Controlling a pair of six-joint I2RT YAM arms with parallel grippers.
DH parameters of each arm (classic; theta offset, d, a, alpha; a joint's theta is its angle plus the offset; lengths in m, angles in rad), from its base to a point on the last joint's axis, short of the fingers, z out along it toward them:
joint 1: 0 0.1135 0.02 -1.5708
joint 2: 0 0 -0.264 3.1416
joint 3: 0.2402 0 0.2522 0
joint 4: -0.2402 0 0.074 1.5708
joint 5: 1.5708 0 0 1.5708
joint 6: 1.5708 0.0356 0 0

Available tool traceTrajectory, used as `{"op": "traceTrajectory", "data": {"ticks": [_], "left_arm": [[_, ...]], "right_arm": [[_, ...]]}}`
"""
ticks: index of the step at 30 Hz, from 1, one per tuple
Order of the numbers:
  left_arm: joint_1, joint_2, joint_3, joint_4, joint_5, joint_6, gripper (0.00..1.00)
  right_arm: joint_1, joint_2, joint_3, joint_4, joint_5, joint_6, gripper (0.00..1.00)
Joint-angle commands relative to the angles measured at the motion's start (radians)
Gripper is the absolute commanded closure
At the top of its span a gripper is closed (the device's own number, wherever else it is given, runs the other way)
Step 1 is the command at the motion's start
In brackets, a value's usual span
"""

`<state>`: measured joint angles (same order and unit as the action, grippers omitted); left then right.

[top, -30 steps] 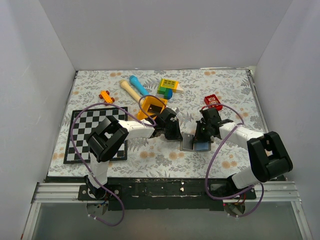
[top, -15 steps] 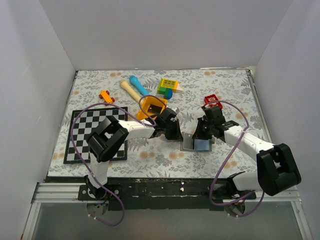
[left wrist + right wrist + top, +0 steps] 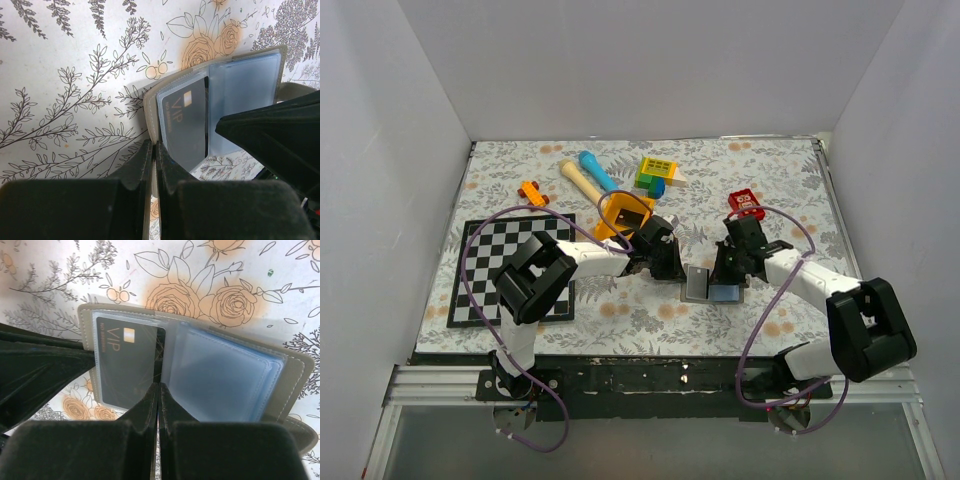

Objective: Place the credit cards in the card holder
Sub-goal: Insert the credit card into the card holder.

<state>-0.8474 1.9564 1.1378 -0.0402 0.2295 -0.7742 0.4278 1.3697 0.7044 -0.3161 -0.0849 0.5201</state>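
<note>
Since half a second ago the right arm's (image 3: 790,270) big elbow link is swinging back inward, while the left arm (image 3: 585,260) is staying put.

Both fingers (image 3: 135,170) of the left gripper (image 3: 153,147) are pressing tight together, pinching the grey left cover of the card holder (image 3: 705,285) at its edge. The right gripper (image 3: 158,387) is also clenching shut, its tips touching the middle fold where the clear pockets are meeting; I cannot tell whether a pocket leaf is caught between them. One black credit card (image 3: 127,365) marked VIP is sitting inside the left pocket, and the pale blue right pocket is lying spread open.

Each arm is reaching in low from its own side, wrists angling down, so the two grippers are facing each other across the open holder.

Just behind the left gripper the orange tray (image 3: 625,213) is crowding in, and the red block (image 3: 746,204) is lying just behind the right one. Bare floral cloth (image 3: 790,190) is lying open to the right, and the checkerboard (image 3: 485,265) is lying under the left arm.
</note>
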Motion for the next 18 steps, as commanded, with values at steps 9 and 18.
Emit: {"op": "traceTrajectory", "data": {"ticks": [9,18], "left_arm": [[-0.004,-0.022,-0.015,0.005,-0.002,0.009,1.0],[-0.005,-0.022,-0.013,0.005,-0.001,0.007,1.0]], "right_arm": [[0.003,0.092,0.03,0.018,-0.03,0.003,0.99],[0.003,0.112,0.009,0.091,-0.107,0.004,0.99]]}}
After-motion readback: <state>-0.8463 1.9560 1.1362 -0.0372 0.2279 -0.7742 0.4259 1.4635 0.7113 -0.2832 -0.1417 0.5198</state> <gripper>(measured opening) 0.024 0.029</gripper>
